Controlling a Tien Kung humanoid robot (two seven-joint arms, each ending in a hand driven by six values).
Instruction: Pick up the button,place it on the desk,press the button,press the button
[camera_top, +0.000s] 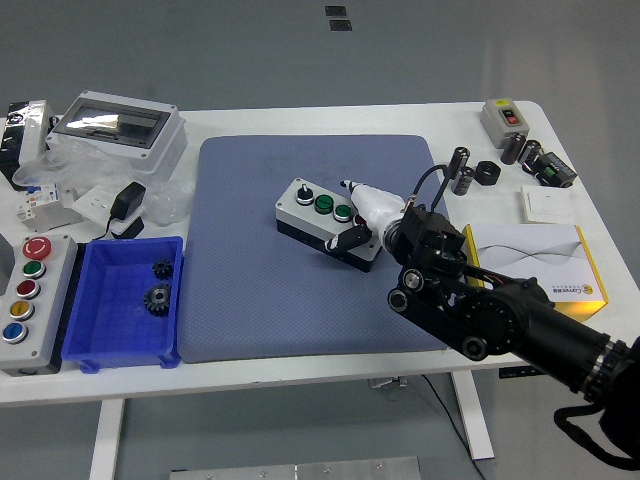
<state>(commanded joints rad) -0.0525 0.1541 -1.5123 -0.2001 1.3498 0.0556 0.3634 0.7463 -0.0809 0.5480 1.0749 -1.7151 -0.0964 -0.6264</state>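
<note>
A grey button box (318, 215) with a black knob and two green buttons on top lies slanted on the blue mat (260, 300), near the mat's centre. My right hand (362, 215) reaches in from the lower right and covers the box's right end. Its white fingers (362, 196) lie along the box's back edge. The black thumb (351, 240) rests against the front face, so the hand is closed around that end. Whatever sits on the right end of the box is hidden under the hand. The left arm is out of view.
A blue bin (110, 335) with two gears stands left of the mat, beside a multi-coloured button panel (25, 300). At the back left are a grey enclosure (115, 125) and a black adapter (127, 200). At the right lie a yellow-white carton (535, 262), small cylinders (461, 166) and a switch box (503, 117).
</note>
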